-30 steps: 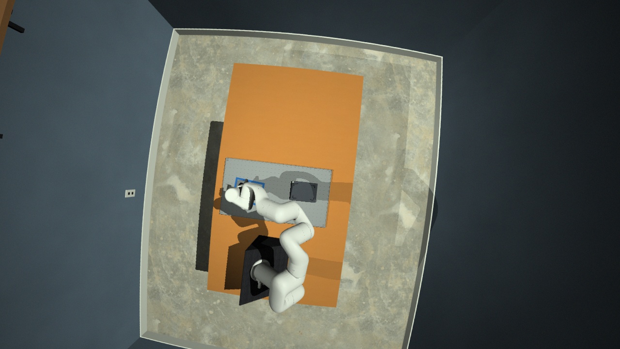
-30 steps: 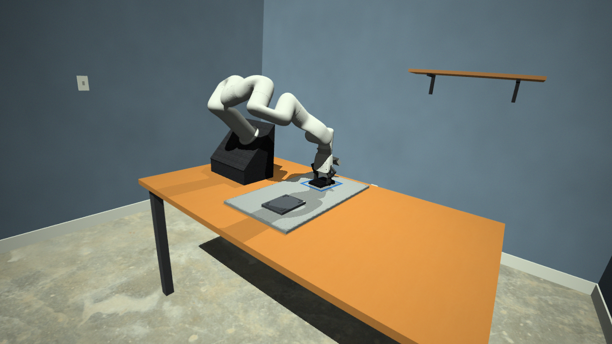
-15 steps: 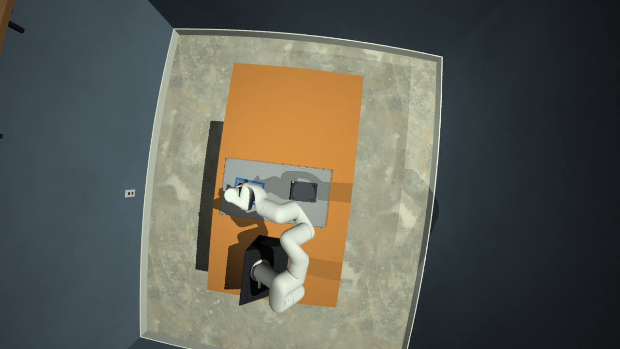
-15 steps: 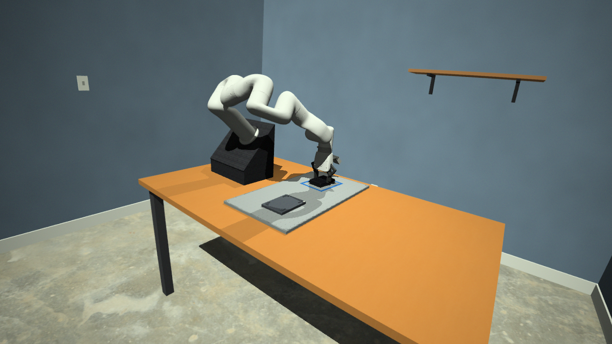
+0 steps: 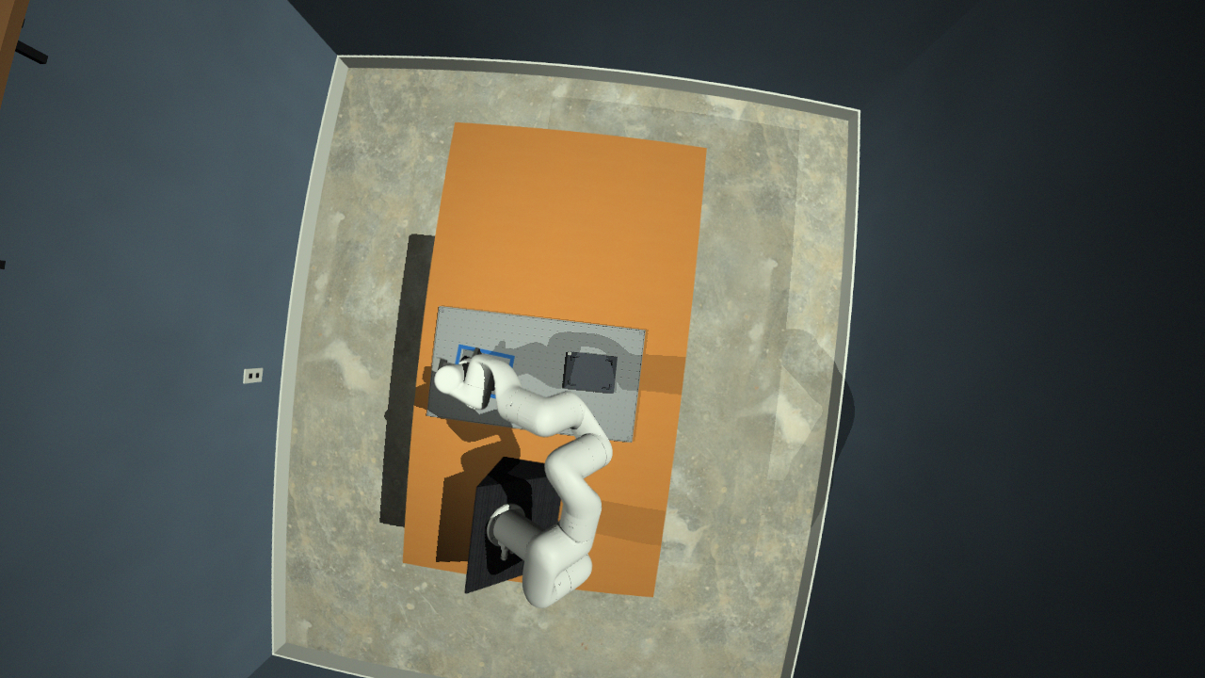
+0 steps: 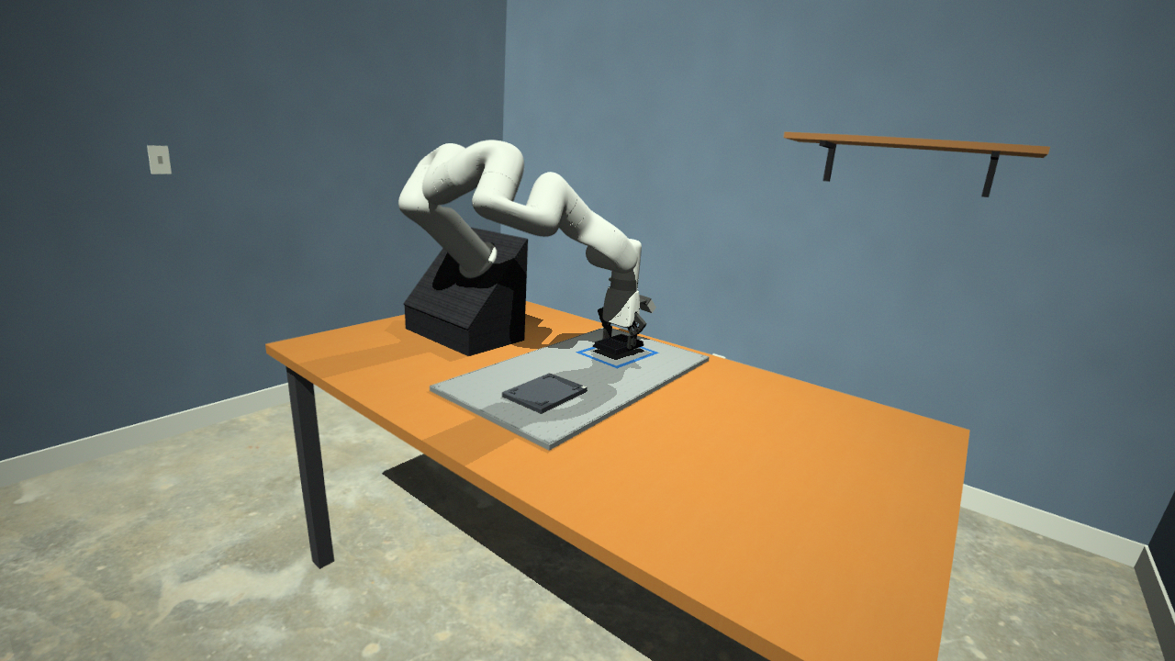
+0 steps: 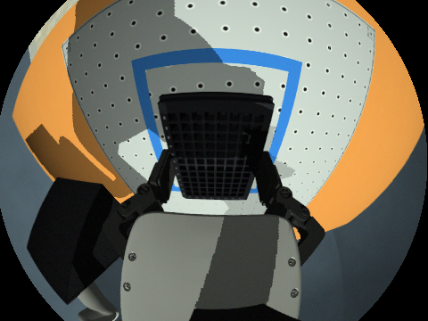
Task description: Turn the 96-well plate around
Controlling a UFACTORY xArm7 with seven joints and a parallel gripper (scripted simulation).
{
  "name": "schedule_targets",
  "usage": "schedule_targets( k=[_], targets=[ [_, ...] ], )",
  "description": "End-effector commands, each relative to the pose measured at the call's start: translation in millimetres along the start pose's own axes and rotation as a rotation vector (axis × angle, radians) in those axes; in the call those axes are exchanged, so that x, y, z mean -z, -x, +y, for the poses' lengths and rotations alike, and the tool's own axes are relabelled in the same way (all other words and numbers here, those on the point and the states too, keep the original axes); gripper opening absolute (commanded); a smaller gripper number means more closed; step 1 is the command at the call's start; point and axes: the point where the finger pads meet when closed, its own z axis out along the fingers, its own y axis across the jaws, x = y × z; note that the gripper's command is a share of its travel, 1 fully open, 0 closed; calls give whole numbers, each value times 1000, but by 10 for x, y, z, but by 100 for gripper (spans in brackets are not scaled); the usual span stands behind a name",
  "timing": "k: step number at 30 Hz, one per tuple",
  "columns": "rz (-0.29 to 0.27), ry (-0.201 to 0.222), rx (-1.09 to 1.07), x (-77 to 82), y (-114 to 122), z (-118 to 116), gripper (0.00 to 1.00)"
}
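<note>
Your arm [image 6: 525,205] rises from the black pedestal [image 6: 493,320] at left of centre in the exterior view, folds over itself and drops its wrist straight down over the grey deck [image 6: 525,427] on the orange tabletop [image 6: 780,493]. The hand [image 7: 216,180] points down — its fingers stand wide, clamped on the two sides of the black 96-well plate [image 7: 216,143]. The plate is inside the blue taped outline B1 [image 7: 143,74], at the frame's centre in the wrist view. Nest N1 [image 6: 543,392] lies well apart, lower left — nothing sits in it.
</note>
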Motion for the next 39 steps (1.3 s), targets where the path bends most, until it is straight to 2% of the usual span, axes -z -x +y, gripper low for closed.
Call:
schedule_targets(
  k=[1,7,39],
  targets=[
    [4,3,0,33,-15,10,0],
    [4,3,0,34,-15,10,0],
    [4,3,0,501,-14,9,0]
  ],
)
